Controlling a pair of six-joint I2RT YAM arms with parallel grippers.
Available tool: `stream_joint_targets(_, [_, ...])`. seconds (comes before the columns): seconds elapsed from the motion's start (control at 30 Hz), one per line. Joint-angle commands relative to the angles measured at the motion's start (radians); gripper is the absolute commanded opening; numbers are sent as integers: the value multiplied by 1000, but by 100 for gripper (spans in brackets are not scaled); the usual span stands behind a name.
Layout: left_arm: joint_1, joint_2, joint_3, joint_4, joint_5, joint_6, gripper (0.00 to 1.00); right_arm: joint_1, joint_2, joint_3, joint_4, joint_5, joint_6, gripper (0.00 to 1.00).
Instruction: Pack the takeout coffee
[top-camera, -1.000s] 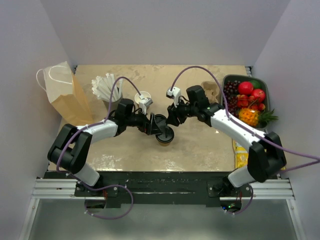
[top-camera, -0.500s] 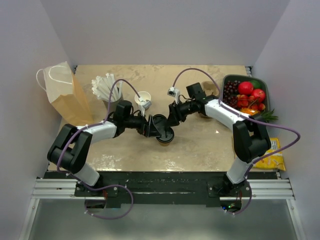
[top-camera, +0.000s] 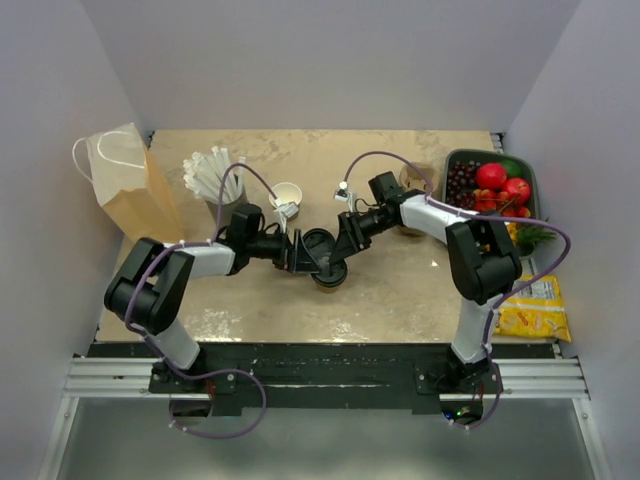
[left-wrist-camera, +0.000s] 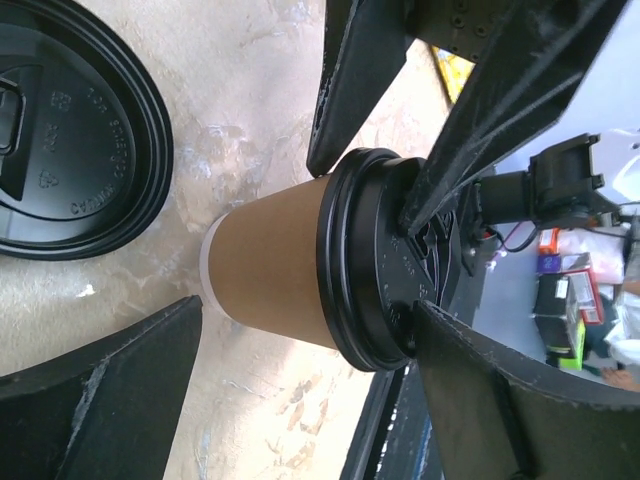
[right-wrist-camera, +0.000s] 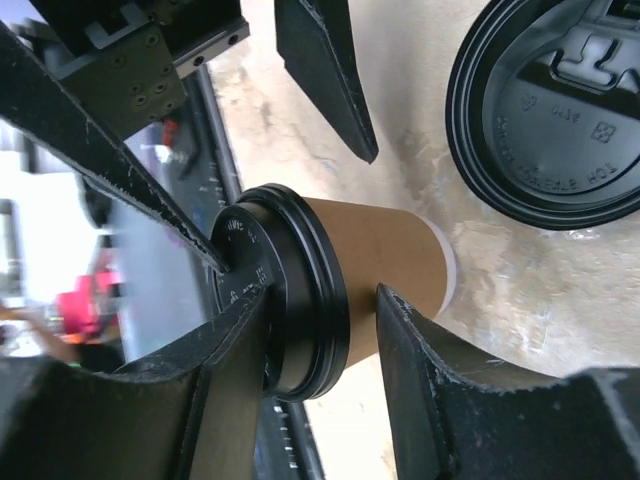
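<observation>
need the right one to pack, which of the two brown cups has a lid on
The takeout coffee, the cup nearer the arm bases: it is capped in black. The other brown cup, beside the straws, is open, showing its white inside.

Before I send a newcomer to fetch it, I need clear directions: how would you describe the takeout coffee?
Look at the middle of the tan table, where both arms' fingers meet. The takeout coffee stands there, a short kraft-brown paper cup. Unlike the open white-rimmed cup behind it, it wears a black lid, and a spare black lid lies flat beside it.
</observation>
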Motion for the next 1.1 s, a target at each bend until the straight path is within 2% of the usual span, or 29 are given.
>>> stream_joint_targets(0.0, [33,25,-36,85,18,-54,89,-19,65,33,1,-45,51,47])
stream_joint_targets(0.33, [42,59,-92,199,9,-155,88,-40,111,36,28,-70,133,44])
stream_joint_targets(0.4, [42,59,-96,182,-34,-155,88,-40,94,33,25,-67,120,44])
stream_joint_targets(0.53, [42,48,-147,249,-44,-191,88,-40,45,4,8,-47,64,45])
stream_joint_targets(0.67, [42,34,-180,274,-57,-200,87,-39,18,-44,-10,18,-24,45])
stream_joint_targets(0.83, [42,31,-214,280,-99,-197,86,-37,11,-68,-10,70,-55,44])
stream_joint_targets(1.07, [39,-45,-179,290,-122,-200,84,-39,-19,-64,-13,59,-99,44])
